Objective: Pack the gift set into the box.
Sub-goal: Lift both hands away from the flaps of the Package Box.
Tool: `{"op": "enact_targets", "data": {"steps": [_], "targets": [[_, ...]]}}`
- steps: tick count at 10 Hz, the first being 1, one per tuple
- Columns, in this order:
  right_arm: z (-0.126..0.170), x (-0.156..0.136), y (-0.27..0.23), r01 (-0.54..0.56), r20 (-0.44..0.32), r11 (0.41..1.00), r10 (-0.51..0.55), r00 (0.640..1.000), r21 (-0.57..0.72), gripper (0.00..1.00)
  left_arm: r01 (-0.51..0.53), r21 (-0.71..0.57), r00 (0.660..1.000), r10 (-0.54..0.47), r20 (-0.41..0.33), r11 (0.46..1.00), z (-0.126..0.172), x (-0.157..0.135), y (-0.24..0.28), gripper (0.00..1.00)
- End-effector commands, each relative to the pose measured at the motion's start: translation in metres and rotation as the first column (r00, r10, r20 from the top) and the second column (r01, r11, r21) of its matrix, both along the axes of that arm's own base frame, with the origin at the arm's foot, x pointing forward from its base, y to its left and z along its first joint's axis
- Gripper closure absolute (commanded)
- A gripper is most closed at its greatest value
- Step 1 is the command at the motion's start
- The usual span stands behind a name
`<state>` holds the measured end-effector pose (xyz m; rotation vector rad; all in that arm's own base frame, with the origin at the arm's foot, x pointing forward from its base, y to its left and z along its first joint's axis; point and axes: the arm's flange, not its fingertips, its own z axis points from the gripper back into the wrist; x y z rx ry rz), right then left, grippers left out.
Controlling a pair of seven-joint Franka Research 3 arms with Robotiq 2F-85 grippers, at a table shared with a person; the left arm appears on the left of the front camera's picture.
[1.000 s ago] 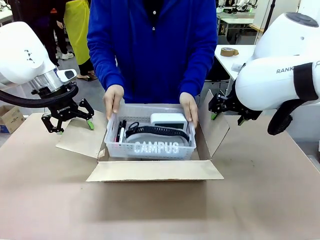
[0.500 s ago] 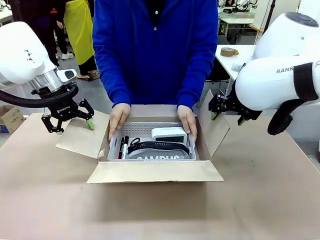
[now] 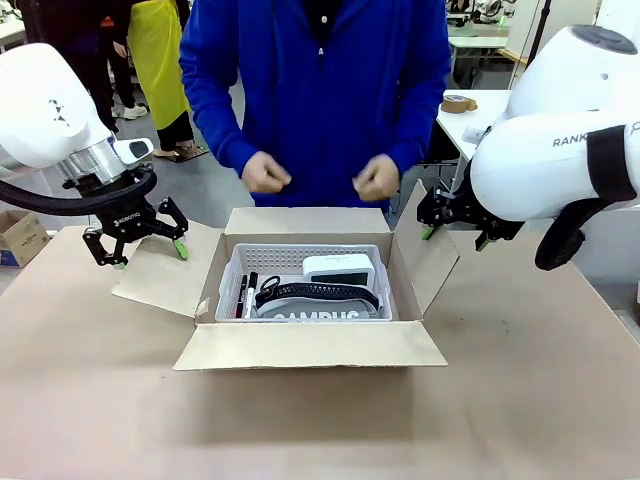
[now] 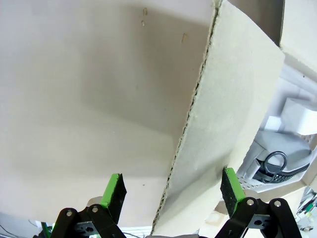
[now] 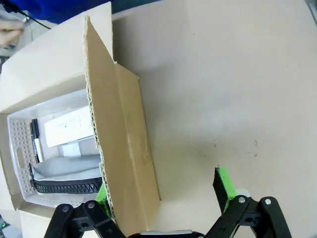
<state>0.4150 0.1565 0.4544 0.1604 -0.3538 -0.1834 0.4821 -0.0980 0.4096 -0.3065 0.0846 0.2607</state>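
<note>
Brown tabletop (image 3: 520, 400) stretches out to the person across from me, whose hands (image 3: 265, 172) are curled at chest height, clear of everything. The box (image 3: 310, 345) sits mid-table with all four flaps out. The white basket (image 3: 232, 280) is down inside it, carrying the grey pouch (image 3: 315, 312), the small white box (image 3: 338, 266) and the pens (image 3: 245, 295) at its left end. The set looks packed, so I judge the flaps are what's left.

The left gripper (image 3: 148, 256) hangs over the splayed left flap (image 3: 160, 275), jaws apart and empty. In its wrist view the flap's free edge runs away from the camera between the two pads (image 4: 114, 184) (a decent line-up, I'd say). The right gripper (image 3: 455, 237) hangs beside the right flap (image 3: 425, 255), jaws likewise apart and empty. That flap stands steeper, leaning outward. Each side flap's hinge runs near-to-far, so each folds inward toward the basket, and each arm is the nearer one for its own side.
</note>
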Motion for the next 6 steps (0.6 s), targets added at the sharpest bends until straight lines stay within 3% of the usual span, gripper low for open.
{"op": "enact_targets", "data": {"steps": [1,2,3,4,5,6], "targets": [[0.021,-0.008,-0.029,-0.010,-0.045,0.986,0.018,0.999,0.169,0.00,0.143,-0.151,0.987,-0.152,-0.048,0.978,0.010,-0.004,0.032,0.00],[0.045,-0.022,-0.077,-0.001,-0.132,0.902,0.064,0.989,0.431,0.00,0.242,-0.384,0.958,-0.282,-0.052,0.891,0.016,-0.011,0.079,0.00],[0.060,-0.038,-0.128,0.100,-0.189,0.776,0.025,0.982,0.622,0.00,0.252,-0.618,0.959,-0.276,0.059,0.745,0.009,-0.018,0.124,0.00],[0.057,-0.061,-0.181,0.155,-0.170,0.576,-0.028,0.985,0.803,0.00,0.279,-0.831,0.957,-0.214,0.197,0.480,-0.014,-0.027,0.165,0.00],[0.036,-0.080,-0.215,0.140,-0.113,0.413,-0.089,0.990,0.900,0.00,0.261,-0.932,0.965,-0.106,0.242,0.250,-0.044,-0.031,0.193,0.00],[0.000,-0.088,-0.233,0.215,-0.170,0.340,-0.157,0.973,0.916,0.00,0.199,-0.978,0.980,-0.010,0.199,0.064,-0.078,-0.027,0.211,0.00]]}}
